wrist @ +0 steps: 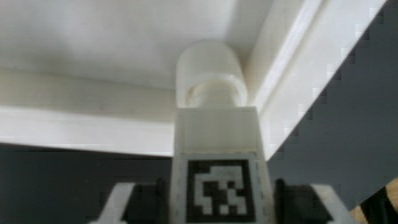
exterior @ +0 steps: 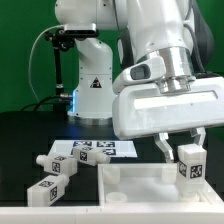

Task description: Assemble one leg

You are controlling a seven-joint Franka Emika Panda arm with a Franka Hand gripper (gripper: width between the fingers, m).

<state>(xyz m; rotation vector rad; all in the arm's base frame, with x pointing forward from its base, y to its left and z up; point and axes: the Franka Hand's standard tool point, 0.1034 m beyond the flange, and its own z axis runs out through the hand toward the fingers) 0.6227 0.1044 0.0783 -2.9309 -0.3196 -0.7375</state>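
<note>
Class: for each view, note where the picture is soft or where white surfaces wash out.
Exterior view: evenly lit and fairly sharp; the white panel shows little shading, the black table stays dark. Wrist view: soft all over; the leg nearly merges with the pale panel behind, only its tag standing out.

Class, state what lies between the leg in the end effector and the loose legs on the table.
The exterior view shows the white raised-rim panel between the held leg and the loose legs, then a strip of bare black table.
</note>
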